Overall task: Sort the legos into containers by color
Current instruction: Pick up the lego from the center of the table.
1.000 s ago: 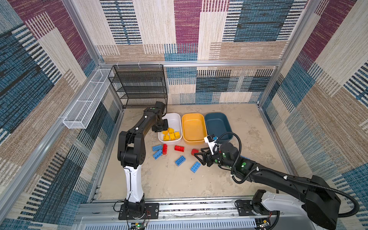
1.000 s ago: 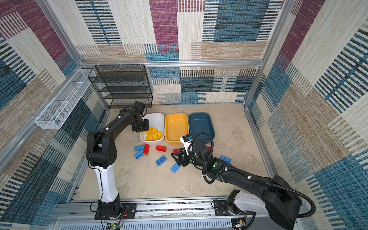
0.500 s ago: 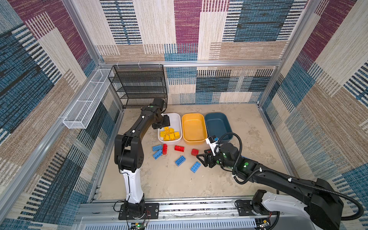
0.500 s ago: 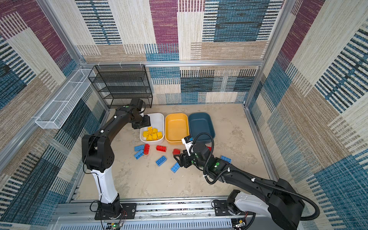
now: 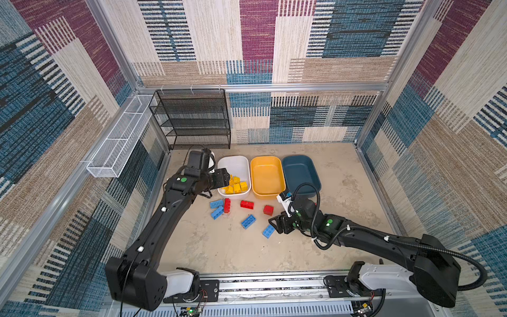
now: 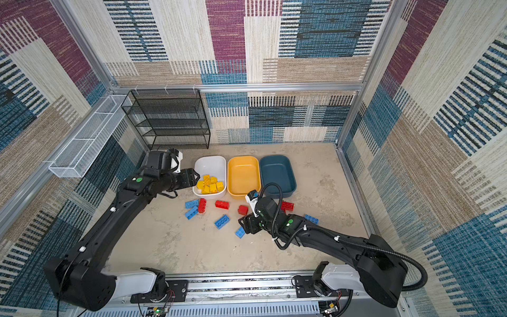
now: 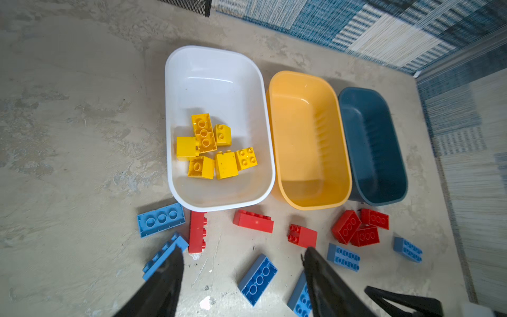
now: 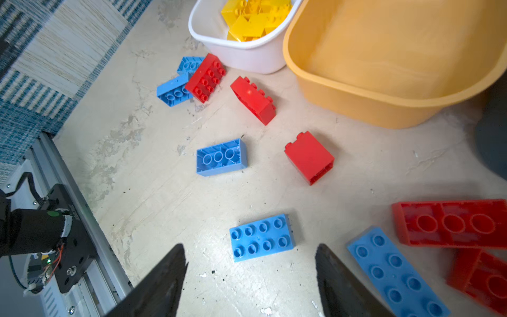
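Here, the left claw (image 7: 241,251) hangs over the left rim of the white shallow rounded plastic tub (image 7: 219,68). It is released and empty, its two dark fingers (image 7: 164,277) spread wide. A cluster of chunky yellow studded plastic bricks (image 7: 204,133) lies inside that tub, toward its near end. Touching it stands the yellow-orange plastic tub (image 7: 307,137), and beside that the dark teal plastic tub (image 7: 373,142); both show bare bottoms.

In front of the three tubs, red studded bricks (image 7: 253,221) and light blue studded bricks (image 7: 160,219) lie scattered on the beige tabletop (image 5: 219,247). Some are studs up, others on their sides or upside down.

The right claw (image 8: 251,247) sits low over the tabletop, likewise released, with nothing between its fingers (image 8: 164,280). A light blue eight-stud brick (image 8: 262,237) lies studs up just ahead of the fingertips, untouched. In a top view this claw (image 5: 274,222) is well apart from the tubs, among the loose bricks.
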